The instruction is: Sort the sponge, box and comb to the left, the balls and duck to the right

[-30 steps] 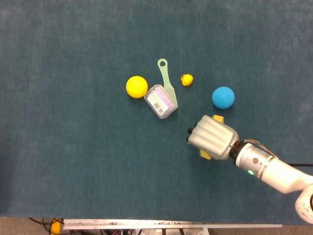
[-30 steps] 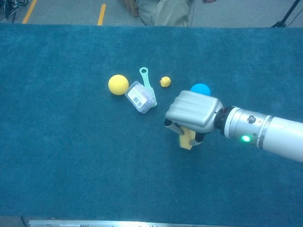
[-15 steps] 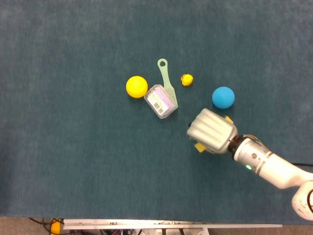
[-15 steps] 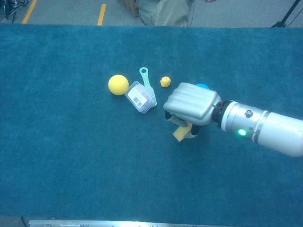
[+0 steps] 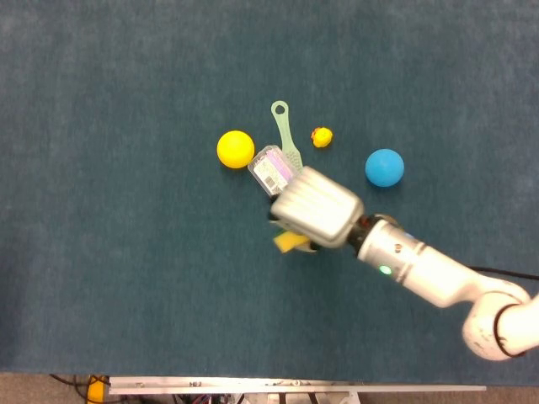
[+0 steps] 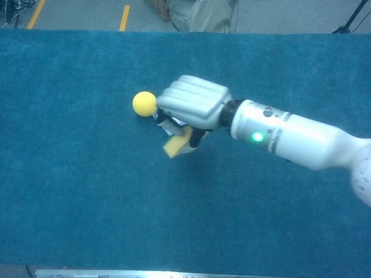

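- Table cloth [image 5: 101, 252]: dark teal.
- Sponge [image 5: 289, 241]: yellow.
- Right hand [image 5: 315, 206]: silver-grey.
- One ball [image 5: 235, 148] yellow, the other ball [image 5: 384, 167] blue.
- Comb [image 5: 285, 133]: pale green.
- Duck [image 5: 321, 136]: yellow, with red.
- Box [image 5: 269, 168]: clear, with a white barcode label.

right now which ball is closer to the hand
The yellow ball. It sits just left of the right hand, beside the box, while the blue ball lies farther off on the hand's other side, in the head view.
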Motion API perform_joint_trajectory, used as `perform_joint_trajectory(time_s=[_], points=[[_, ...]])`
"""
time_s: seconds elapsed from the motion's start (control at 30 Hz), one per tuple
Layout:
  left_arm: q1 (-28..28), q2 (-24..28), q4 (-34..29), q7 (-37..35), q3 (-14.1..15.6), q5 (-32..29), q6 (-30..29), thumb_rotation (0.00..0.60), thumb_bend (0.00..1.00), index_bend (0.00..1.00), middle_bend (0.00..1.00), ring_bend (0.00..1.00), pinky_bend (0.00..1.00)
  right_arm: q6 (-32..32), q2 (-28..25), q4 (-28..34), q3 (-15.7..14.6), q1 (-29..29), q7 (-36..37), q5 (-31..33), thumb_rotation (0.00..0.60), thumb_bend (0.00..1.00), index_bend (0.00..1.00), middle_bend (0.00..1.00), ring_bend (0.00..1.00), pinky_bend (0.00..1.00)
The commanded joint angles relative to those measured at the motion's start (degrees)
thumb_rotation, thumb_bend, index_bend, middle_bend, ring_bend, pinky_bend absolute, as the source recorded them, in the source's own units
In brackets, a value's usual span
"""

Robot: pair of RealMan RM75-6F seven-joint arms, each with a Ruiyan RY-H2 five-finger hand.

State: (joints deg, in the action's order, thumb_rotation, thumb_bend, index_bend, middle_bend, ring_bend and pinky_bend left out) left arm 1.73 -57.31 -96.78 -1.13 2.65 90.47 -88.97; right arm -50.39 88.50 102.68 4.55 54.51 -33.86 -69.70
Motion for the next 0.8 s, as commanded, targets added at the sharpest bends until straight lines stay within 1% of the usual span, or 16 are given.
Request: perform_joint_trajectory(time_s=[0.03, 0.2, 0.27, 0.47, 0.63, 0.67, 0.73, 0.8], points=[[0.09, 0.11, -0.10, 0.04, 0.04, 0.06, -0.13, 0.600, 0.43, 0.36, 0.34, 0.31, 0.23, 0.73, 2.36, -1.25, 2.12, 1.65, 0.27, 0.63, 0.600, 0.11, 0.80, 0.68, 0.73, 0.86], [0.55, 0.33, -0.33, 0.17, 0.22, 0.43, -0.86, 0.600, 0.43, 0.36, 0.34, 0.31, 0.23, 1.47, 6.43, -3.75, 5.23, 4.39, -1.55, 4.38, 0.600, 0.11, 0.80, 0.67, 0.73, 0.86], [0.77, 0.38, -0.44, 0.15, 0.24, 0.40, -1.15, 0.600, 0.43, 0.36, 0.34, 0.31, 0.23, 1.89, 7.87, -4.60, 5.97, 5.55, -2.76, 6.45, 0.600, 0.11, 0.80, 0.67, 0.73, 0.86], [1.32, 0.55, -0.72, 0.41, 0.45, 0.73, -1.90, 0.600, 0.43, 0.36, 0.34, 0.31, 0.23, 1.38, 11.95, -7.31, 6.97, 8.36, -6.40, 9.23, 0.600, 0.11, 0.80, 0.67, 0.72, 0.86], [1.90, 0.80, -1.12, 0.75, 0.67, 0.98, -2.60, 0.600, 0.43, 0.36, 0.34, 0.31, 0.23, 1.36, 15.64, -10.67, 7.30, 10.49, -8.34, 11.06, 0.600, 0.11, 0.80, 0.65, 0.67, 0.84], [1.99, 0.85, -1.18, 0.79, 0.72, 1.02, -2.69, 0.600, 0.43, 0.36, 0.34, 0.31, 0.23, 1.40, 16.15, -11.16, 7.22, 10.80, -8.75, 11.45, 0.600, 0.11, 0.79, 0.63, 0.66, 0.82], [2.19, 0.96, -1.30, 0.86, 0.84, 1.05, -2.81, 0.600, 0.43, 0.36, 0.34, 0.31, 0.23, 1.80, 17.00, -11.95, 6.93, 11.50, -9.70, 12.73, 0.600, 0.11, 0.72, 0.59, 0.61, 0.78], [2.41, 1.07, -1.37, 0.92, 0.94, 1.11, -3.00, 0.600, 0.43, 0.36, 0.34, 0.31, 0.23, 2.24, 17.30, -12.29, 6.66, 12.16, -10.72, 14.20, 0.600, 0.11, 0.59, 0.50, 0.51, 0.70]])
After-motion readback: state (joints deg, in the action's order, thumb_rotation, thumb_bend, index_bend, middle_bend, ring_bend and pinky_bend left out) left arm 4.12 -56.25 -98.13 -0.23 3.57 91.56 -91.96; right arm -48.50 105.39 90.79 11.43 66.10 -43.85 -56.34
